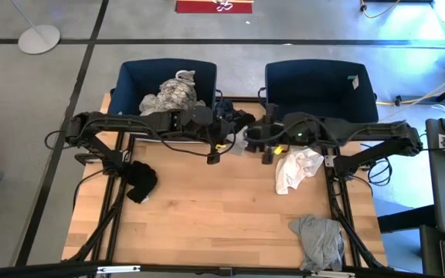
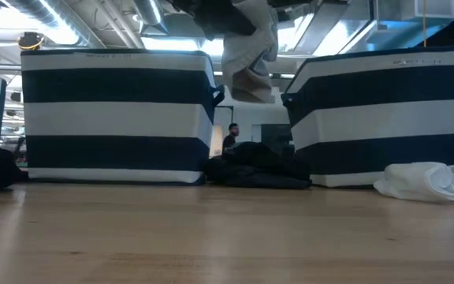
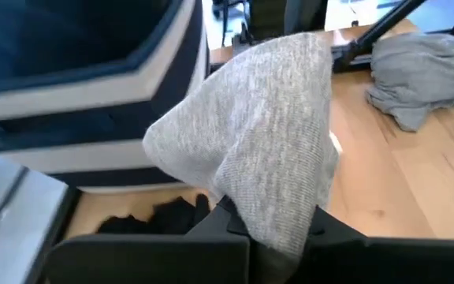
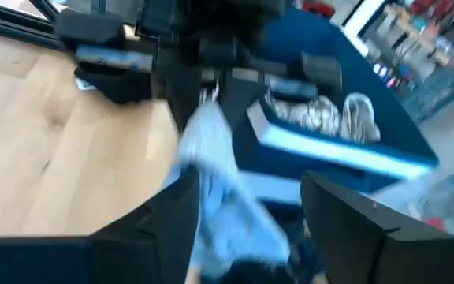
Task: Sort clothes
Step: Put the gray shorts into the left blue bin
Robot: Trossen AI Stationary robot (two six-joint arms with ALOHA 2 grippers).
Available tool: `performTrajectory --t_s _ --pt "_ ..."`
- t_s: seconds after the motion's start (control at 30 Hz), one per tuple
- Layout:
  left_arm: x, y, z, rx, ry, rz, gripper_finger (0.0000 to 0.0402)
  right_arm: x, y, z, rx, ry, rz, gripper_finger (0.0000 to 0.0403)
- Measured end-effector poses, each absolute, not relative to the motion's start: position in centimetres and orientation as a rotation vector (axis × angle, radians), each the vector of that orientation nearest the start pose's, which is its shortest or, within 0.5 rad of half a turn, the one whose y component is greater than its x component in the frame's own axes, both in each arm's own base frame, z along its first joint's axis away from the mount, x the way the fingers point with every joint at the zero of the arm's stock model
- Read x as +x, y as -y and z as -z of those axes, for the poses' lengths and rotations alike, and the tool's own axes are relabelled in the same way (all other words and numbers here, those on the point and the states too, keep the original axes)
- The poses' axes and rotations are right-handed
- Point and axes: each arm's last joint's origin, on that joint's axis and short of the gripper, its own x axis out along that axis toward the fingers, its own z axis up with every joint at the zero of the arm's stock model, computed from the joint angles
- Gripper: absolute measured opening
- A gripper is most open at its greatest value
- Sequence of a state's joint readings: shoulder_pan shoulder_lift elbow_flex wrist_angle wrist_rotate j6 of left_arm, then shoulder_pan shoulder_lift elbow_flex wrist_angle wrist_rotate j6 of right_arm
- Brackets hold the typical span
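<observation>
The grey cloth (image 3: 266, 142) hangs between the two bins, pinched tight in the left claw (image 3: 270, 229). The right claw (image 4: 247, 209), fingers apart, is beside it. The left bin (image 1: 134, 77) holds patterned clothes (image 1: 172, 93). More clothes lie on the counter (image 1: 207, 216).

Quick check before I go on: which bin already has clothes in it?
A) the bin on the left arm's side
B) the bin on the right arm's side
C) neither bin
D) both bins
A: in the high view a grey-white patterned pile lies in the left bin, while the right bin shows only its dark inside.
</observation>
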State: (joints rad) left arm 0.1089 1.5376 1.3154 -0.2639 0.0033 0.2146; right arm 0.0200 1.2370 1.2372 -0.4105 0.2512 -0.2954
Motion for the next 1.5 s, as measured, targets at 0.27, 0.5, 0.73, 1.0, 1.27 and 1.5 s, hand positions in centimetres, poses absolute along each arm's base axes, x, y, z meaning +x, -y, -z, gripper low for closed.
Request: performTrajectory --t_s 0.27,0.5,0.73,1.0,1.27,1.5 --pt "31.6 -4.1 -36.3 0.283 -0.410 -0.161 0.0008 21.1 0.3 -40.1 -0.153 -0.487 0.195 0.0245" --pt "27.8 -5.8 -39.7 0.354 -0.340 -0.368 0.0006 17.0 0.3 -39.7 0.052 -0.615 0.249 0.0245" --pt "24.3 -8.9 -41.1 0.347 -0.363 -0.539 0.0010 16.0 0.3 -37.5 0.183 -0.779 0.311 0.0246" --pt "22.4 -12.0 -40.3 0.271 -0.475 -0.665 0.0010 16.9 0.3 -32.8 0.172 -0.900 0.335 0.0246" --pt "20.7 -13.4 -38.8 0.178 -0.645 -0.718 0.0012 17.0 0.4 -28.7 0.198 -0.971 0.428 0.0246" --pt "19.8 -14.1 -37.4 0.136 -0.797 -0.725 0.0012 17.4 0.4 -27.1 0.209 -0.983 0.431 0.0246"
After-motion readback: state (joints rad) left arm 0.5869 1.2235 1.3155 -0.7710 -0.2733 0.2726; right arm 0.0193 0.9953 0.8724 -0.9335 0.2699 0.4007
